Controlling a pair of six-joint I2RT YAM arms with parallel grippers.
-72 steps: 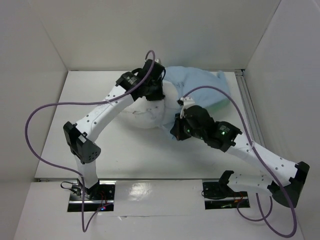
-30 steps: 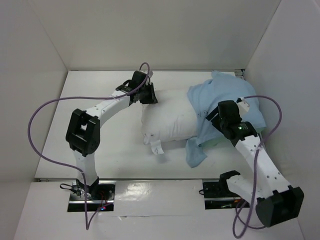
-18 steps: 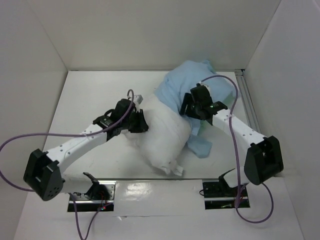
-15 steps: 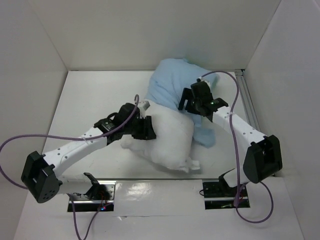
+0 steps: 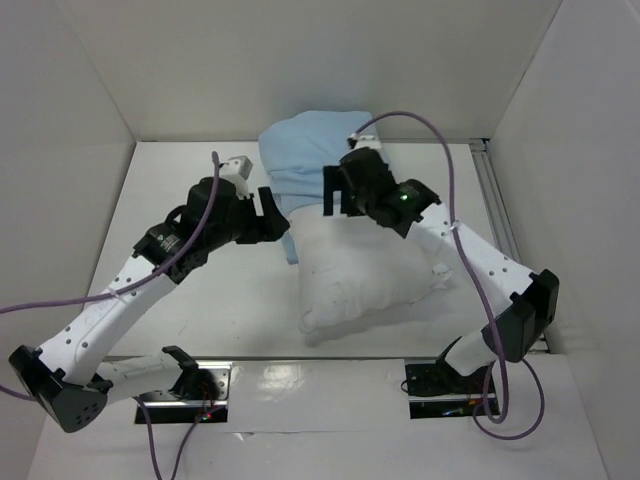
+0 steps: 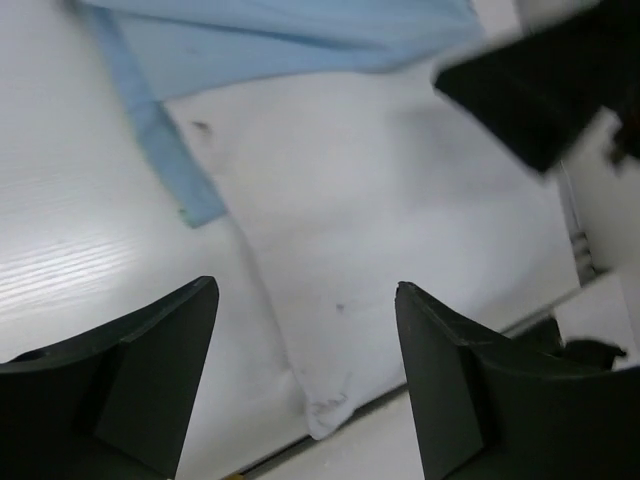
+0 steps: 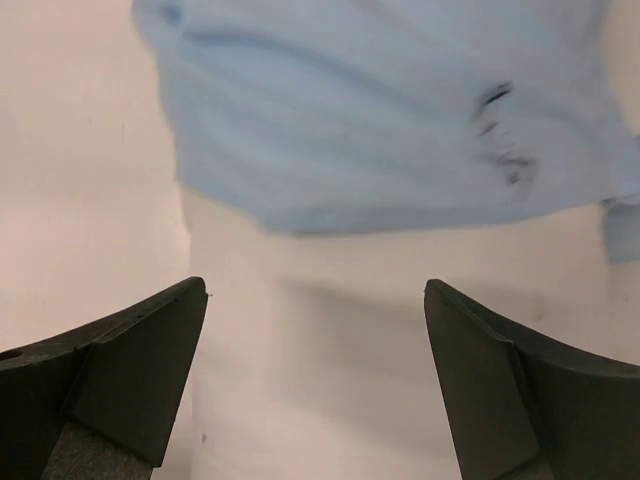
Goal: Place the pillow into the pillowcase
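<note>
Pillowcase (image 5: 300, 160) shifted left, over pillow (image 5: 370, 280) (far end).

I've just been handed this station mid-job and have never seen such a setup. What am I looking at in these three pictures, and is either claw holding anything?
Two white robot arms, the left arm and the right arm, are bolted at the near edge of a white table. Each ends in a two-finger gripper. The wide picture comes from a fixed camera above and behind them. The other two come from cameras on the wrists; the dark wedges at the bottom are that arm's own fingers. On the table lies the white pillow, with the light blue pillowcase over its far end. Most of the pillow is bare. The left gripper and the right gripper hover above it, jaws wide apart, holding nothing.
</note>
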